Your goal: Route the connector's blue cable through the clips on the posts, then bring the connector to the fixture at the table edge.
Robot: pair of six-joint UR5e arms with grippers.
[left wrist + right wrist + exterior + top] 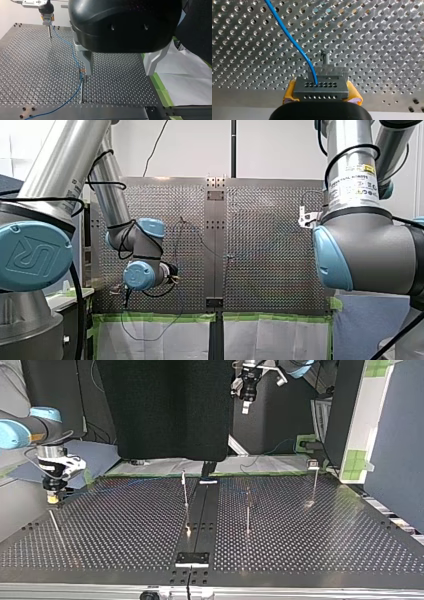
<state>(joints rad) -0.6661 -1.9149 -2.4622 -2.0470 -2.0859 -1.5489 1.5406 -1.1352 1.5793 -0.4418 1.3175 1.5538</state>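
Observation:
The grey connector (321, 86) sits between the yellow pads (290, 93) of my right gripper (322, 96), which is shut on it. Its blue cable (287, 32) leaves the top face and runs off over the perforated table. Just ahead of the connector stands a metal bracket with a pin (326, 56). In the left wrist view the cable (67, 41) runs from my right gripper (47, 19) to a clip on a post (81, 86), then away to the table edge. My left gripper (119, 72) hangs open well away from that post.
In the top view three thin posts (185, 491) (248, 510) (314, 480) stand across the table, and another post (56, 527) stands below my right gripper (52, 496). A black plate (192, 558) lies at the near edge. Green tape (160, 87) and white sheeting border the table.

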